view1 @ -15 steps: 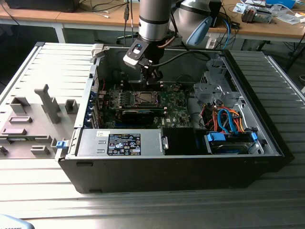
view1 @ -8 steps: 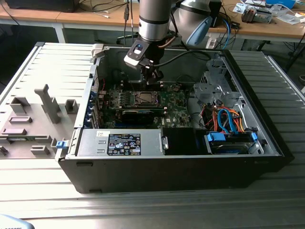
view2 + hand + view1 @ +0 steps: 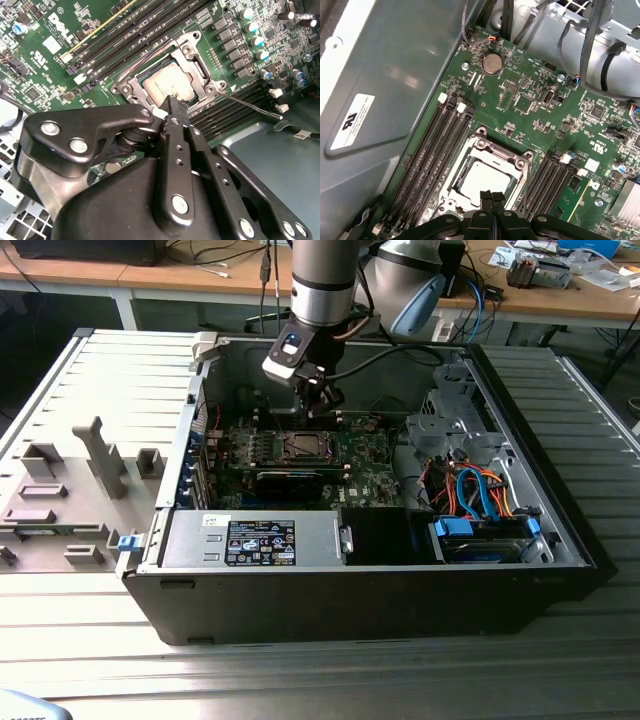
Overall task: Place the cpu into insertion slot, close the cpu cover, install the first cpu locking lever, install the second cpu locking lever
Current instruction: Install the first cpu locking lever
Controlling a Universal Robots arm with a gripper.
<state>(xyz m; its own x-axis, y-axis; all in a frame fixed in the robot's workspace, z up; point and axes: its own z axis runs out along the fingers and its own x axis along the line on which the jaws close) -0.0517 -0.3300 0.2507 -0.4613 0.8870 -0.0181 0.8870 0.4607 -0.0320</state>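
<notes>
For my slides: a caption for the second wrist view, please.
Shut gripper poised at the cpu cover, the cpu seated beneath it.

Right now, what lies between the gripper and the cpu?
Nothing: in the second wrist view the shut gripper hangs right over the cpu, framed by the cpu cover, with no part between.

The cpu lies in the insertion slot; in the exterior view, a card lies at its 6 o'clock.
</notes>
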